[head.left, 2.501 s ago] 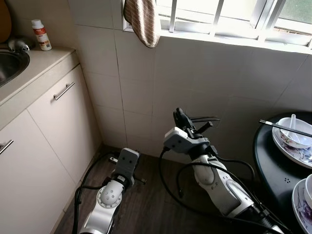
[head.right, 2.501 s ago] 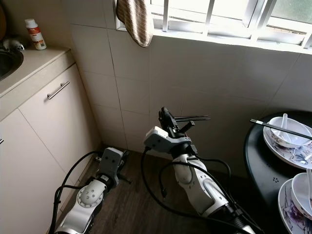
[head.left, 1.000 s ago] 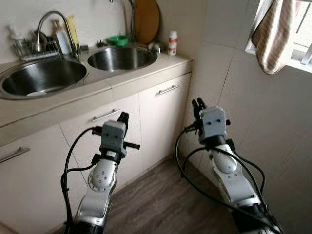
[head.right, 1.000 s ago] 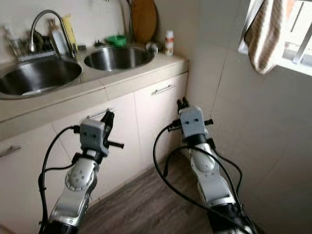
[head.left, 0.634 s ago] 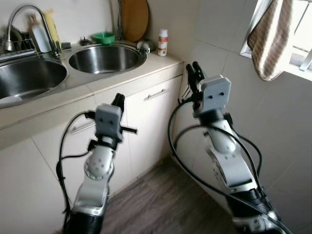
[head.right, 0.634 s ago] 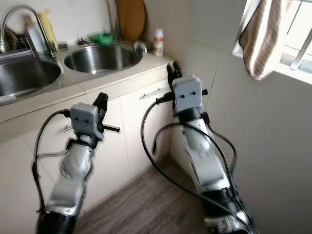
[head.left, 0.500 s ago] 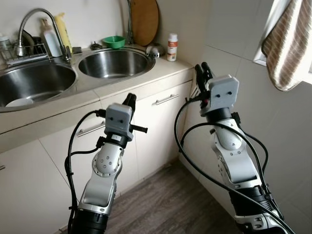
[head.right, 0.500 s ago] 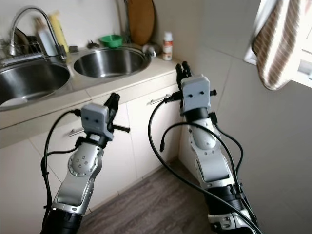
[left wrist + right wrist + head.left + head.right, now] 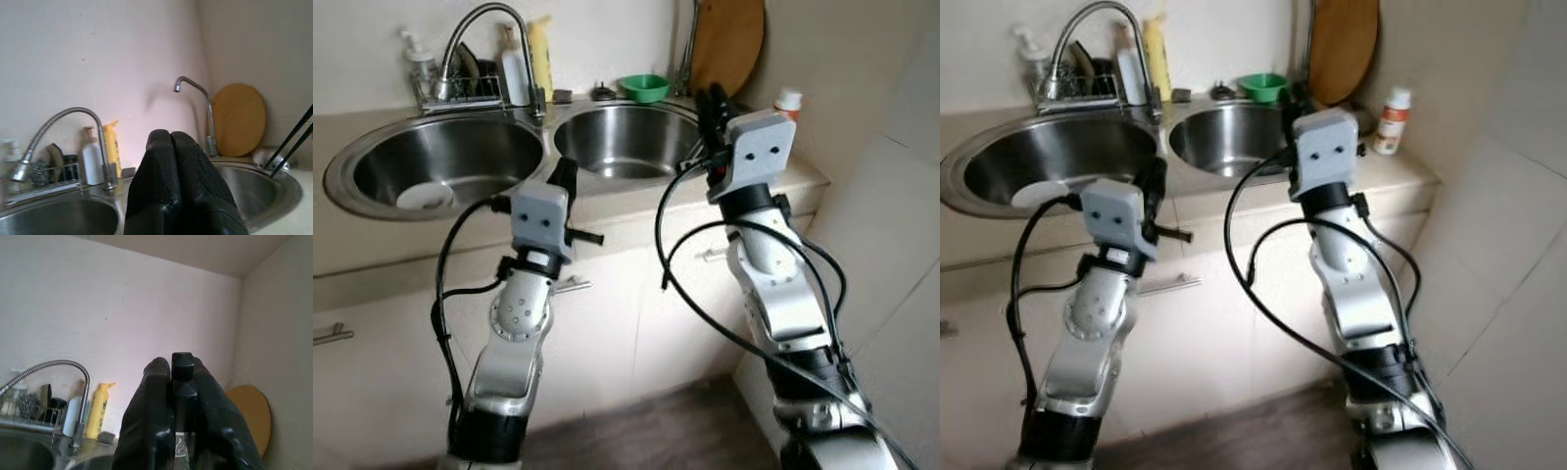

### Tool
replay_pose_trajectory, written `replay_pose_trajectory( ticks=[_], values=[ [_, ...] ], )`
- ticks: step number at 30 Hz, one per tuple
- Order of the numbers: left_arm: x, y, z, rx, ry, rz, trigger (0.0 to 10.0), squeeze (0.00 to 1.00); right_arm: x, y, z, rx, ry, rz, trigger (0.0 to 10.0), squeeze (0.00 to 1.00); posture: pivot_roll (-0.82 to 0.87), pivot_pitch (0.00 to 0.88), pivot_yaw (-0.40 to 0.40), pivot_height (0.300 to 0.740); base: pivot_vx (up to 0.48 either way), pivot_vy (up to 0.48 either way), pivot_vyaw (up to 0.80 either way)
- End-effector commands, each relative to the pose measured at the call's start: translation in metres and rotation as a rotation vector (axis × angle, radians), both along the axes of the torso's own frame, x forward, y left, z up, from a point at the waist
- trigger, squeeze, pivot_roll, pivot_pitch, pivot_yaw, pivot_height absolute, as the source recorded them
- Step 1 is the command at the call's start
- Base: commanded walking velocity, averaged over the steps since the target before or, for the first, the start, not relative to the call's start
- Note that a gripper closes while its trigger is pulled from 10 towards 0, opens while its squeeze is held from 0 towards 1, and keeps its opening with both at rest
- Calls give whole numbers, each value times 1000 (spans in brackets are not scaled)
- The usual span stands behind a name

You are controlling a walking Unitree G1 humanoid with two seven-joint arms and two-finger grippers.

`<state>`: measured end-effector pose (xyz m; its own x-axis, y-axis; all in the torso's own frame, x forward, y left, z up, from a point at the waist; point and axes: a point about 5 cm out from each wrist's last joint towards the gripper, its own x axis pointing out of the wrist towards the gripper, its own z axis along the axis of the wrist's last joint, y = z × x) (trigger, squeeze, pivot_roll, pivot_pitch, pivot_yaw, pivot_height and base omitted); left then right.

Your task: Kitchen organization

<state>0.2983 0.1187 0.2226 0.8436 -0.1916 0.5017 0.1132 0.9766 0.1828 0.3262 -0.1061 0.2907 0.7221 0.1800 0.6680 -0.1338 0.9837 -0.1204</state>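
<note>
From the left eye view: faces a beige counter with a double stainless steel sink (image 9: pixel 342 162), a curved chrome faucet (image 9: pixel 475 27) behind it, a small green bowl (image 9: pixel 646 86), a round wooden board (image 9: pixel 729 44) leaning on the wall and a white bottle with a red label (image 9: pixel 787 101) at the counter's end. Shows the left gripper (image 9: pixel 566 176) raised just before the counter edge and the right gripper (image 9: pixel 710 103) held higher, over the near rim of the right basin. From the left wrist view: looks along the left gripper's black fingers (image 9: pixel 161 147), pressed together with nothing between them, and catches a pair of thin black chopsticks (image 9: pixel 293 144) slanting above the right basin. From the right wrist view: finds the right gripper clenched on a dark square-ended stick with a patterned band, apparently the chopsticks' butt end, pointing up toward the wall above the sink.
</note>
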Motion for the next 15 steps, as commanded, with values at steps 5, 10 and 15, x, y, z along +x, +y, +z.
replay_pose_trajectory(
  ticks=[5,10,15],
  values=[
    [-1,7,10,5,-26,23,10000,0,-3,9,20,73,-55,82,10000,0,123,0,-36,740,480,0,0],
    [-1,6,11,5,-29,24,10000,0,-1,9,20,70,-49,88,10000,0,127,0,-38,740,480,0,0],
    [-2,6,13,7,-31,25,10000,0,2,11,15,52,-17,75,10000,0,130,0,-40,740,480,0,640]
  ],
)
